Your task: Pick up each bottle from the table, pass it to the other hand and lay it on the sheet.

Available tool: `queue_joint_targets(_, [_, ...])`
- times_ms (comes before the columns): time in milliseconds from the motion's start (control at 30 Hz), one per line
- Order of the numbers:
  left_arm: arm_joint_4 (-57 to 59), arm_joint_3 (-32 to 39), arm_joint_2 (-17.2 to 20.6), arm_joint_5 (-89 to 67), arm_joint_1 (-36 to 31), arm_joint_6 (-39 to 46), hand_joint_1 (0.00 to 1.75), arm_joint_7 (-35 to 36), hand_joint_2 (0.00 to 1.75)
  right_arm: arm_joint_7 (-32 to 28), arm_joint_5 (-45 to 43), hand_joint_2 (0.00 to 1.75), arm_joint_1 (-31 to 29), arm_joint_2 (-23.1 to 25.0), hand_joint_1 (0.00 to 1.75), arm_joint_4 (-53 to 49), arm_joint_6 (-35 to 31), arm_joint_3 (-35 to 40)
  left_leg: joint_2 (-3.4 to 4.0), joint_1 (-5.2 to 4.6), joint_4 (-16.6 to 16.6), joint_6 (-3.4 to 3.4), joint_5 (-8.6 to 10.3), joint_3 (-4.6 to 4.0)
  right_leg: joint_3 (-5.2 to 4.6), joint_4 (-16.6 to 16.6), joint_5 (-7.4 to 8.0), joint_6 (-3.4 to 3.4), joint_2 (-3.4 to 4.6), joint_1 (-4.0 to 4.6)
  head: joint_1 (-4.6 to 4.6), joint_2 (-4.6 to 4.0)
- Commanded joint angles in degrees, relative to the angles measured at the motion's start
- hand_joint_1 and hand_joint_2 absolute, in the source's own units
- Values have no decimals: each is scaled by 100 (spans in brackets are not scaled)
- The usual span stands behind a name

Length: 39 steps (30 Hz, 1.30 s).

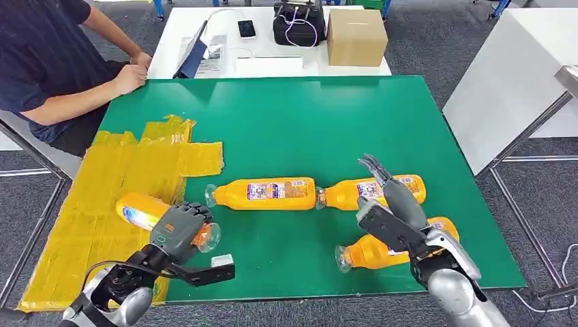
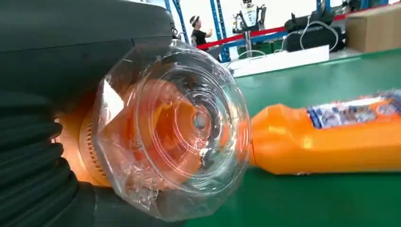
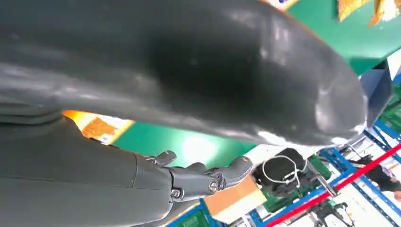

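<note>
My left hand [image 1: 180, 230] grips an orange bottle [image 1: 138, 210] near its clear cap [image 2: 170, 127], at the near edge of the yellow sheet [image 1: 116, 170]. A second orange bottle [image 1: 266, 193] lies on its side mid-table, and it is also in the left wrist view [image 2: 331, 137]. End to end with it lies a third bottle [image 1: 409, 185]. Another bottle [image 1: 371, 253] lies near the front edge. My right hand [image 1: 387, 204] hovers over these two right-hand bottles with its fingers [image 3: 203, 179] stretched out and nothing in them.
The green mat [image 1: 307, 116] covers the table. A person's hands [image 1: 129, 73] rest at its far left corner. Behind stands a white table [image 1: 170, 41] with a cardboard box [image 1: 356, 35], a black bag [image 1: 298, 24] and a phone [image 1: 246, 28].
</note>
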Motion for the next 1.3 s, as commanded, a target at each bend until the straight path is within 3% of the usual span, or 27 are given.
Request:
queue_joint_targets(33, [1820, -29, -433, -43, -314, 157, 175, 269, 175, 74, 192, 0, -923, 201, 0, 673, 32, 737, 19, -5, -12, -3, 0, 25, 17, -8, 2, -1, 15, -4, -2, 0])
queue_joint_targets(67, [1817, 49, -471, 56, -324, 115, 175, 232, 175, 76, 191, 0, -1052, 283, 0, 701, 37, 796, 15, -5, -12, -3, 0, 26, 20, -8, 1, -1, 12, -4, 0, 0])
queue_joint_targets(100, [1859, 134, -430, 111, -272, -20, 157, 280, 175, 137, 236, 0, -1059, 228, 0, 797, 62, 817, 21, -5, -16, -5, -2, 37, 28, -11, 1, -2, 19, -5, 2, 0])
queue_joint_targets(133, [1873, 257, -431, 235, -226, -53, 0, 253, 0, 126, 334, 175, -1170, 224, 0, 972, 69, 883, 25, -4, -11, -4, -2, 28, 19, -5, 3, -2, 24, -4, 0, 0])
queue_joint_targets(167, [1731, 202, -331, 477, -304, -487, 0, 172, 0, 162, 1435, 175, -1693, 421, 0, 1641, -164, 1279, 25, -3, -8, -4, -3, 24, 15, 0, 2, -2, 24, -3, 0, 0])
queue_joint_targets(200, [1536, 191, -282, 548, -337, -588, 0, 158, 0, -142, 1732, 0, -1910, 737, 0, 2152, -465, 1291, 38, -4, -12, -7, -5, 38, 25, -4, 3, -3, 35, -3, 0, 0])
queue_joint_targets(233, [1419, 182, -231, 587, -319, -714, 0, 203, 0, -230, 1953, 0, -1952, 919, 0, 2483, -641, 1245, 66, 1, -8, -10, -7, 41, 19, 0, 10, -6, 62, 1, 0, 0])
queue_joint_targets(333, [1063, 216, -218, 651, -315, -849, 0, 283, 0, -348, 1944, 0, -1848, 1109, 0, 2411, -734, 1132, 55, 5, -8, -12, -4, 35, 17, 3, 10, -7, 50, 7, -2, 0])
queue_joint_targets(467, [1104, 267, -172, 675, -289, -895, 0, 318, 0, -357, 2064, 0, -1643, 952, 0, 2219, -706, 1094, 10, 2, -4, -18, 7, 26, 13, 15, -1, -4, 9, 3, 0, 0])
queue_joint_targets(667, [1132, 258, -240, 703, -393, -913, 0, 268, 0, -344, 2188, 0, -1727, 977, 0, 2376, -607, 1075, 11, 1, -3, -15, 3, 32, 23, 17, -4, -2, 10, 1, 2, 0])
queue_joint_targets(767, [584, 820, -166, 1851, -212, -842, 0, -131, 0, -293, 2187, 0, -1930, 712, 0, 2752, -236, 1206, 12, 1, 1, -17, 6, 18, 8, 22, -1, -3, 12, 1, 0, 0])
queue_joint_targets(800, [361, 1126, -175, 2354, -60, -751, 0, -341, 0, -366, 2143, 175, -1936, 649, 0, 2915, -215, 1189, 10, 5, 4, -16, 7, 10, 3, 21, 1, -3, 11, 5, 0, 0])
queue_joint_targets(867, [-31, 1466, -160, 2871, 133, -745, 0, -596, 0, -521, 2117, 175, -1928, 593, 0, 3124, -235, 1172, 14, 5, 2, -16, 5, 14, 5, 19, 1, -3, 14, 5, 0, 0])
queue_joint_targets(1133, [-85, 1454, -185, 2883, 171, -772, 0, -582, 0, -529, 2112, 175, -1928, 627, 0, 3121, -231, 1187, 10, 1, 0, -15, 5, 16, 8, 21, -3, -3, 8, 1, 0, 0])
queue_joint_targets(1200, [-572, 1869, -391, 3666, 392, -610, 0, -987, 0, -461, 2120, 175, -2025, 587, 0, 3306, -63, 1309, 0, 0, -1, -15, 8, 11, 3, 21, -3, -2, 0, 0, 0, 0])
queue_joint_targets(1300, [-1107, 2194, -445, 3969, 494, -648, 0, -995, 0, -496, 2152, 175, -2164, 644, 0, 3704, -30, 1425, 18, 4, 6, -15, 2, 11, 1, 23, -2, -2, 17, 4, 0, 0])
